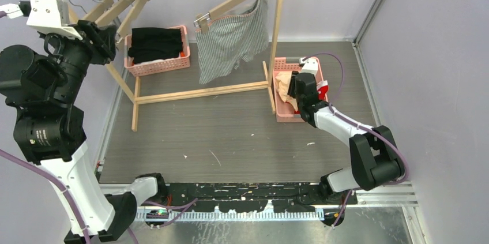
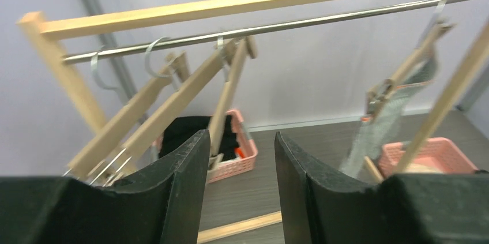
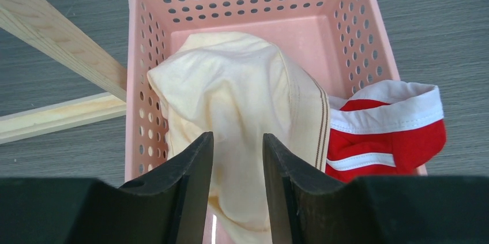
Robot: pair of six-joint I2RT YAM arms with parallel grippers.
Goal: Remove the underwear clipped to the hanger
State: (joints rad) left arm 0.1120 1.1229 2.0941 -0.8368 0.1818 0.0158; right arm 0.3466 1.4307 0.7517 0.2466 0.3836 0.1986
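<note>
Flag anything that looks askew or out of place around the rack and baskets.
The red underwear droops over the side rim of the pink basket instead of lying inside. On the rack, the hanger holding the grey striped underwear hangs steeply tilted.

Wooden rack (image 1: 202, 91) stands across the table's (image 1: 230, 140) far half. Grey striped underwear (image 1: 230, 42) hangs clipped to a wooden hanger (image 1: 233, 3) at the right end of the rail. Empty hangers (image 1: 124, 3) bunch at the rail's left end. Pink basket (image 1: 158, 66) near the far left corner holds folded black clothes (image 1: 154, 44). Second pink basket (image 1: 279, 110) toward the right edge, beside the rack's right foot, holds cream underwear (image 1: 284, 88) and red underwear (image 1: 323, 89). Right gripper (image 1: 295, 91) is over this basket. Left gripper (image 1: 115, 39) is raised by the empty hangers.
</note>
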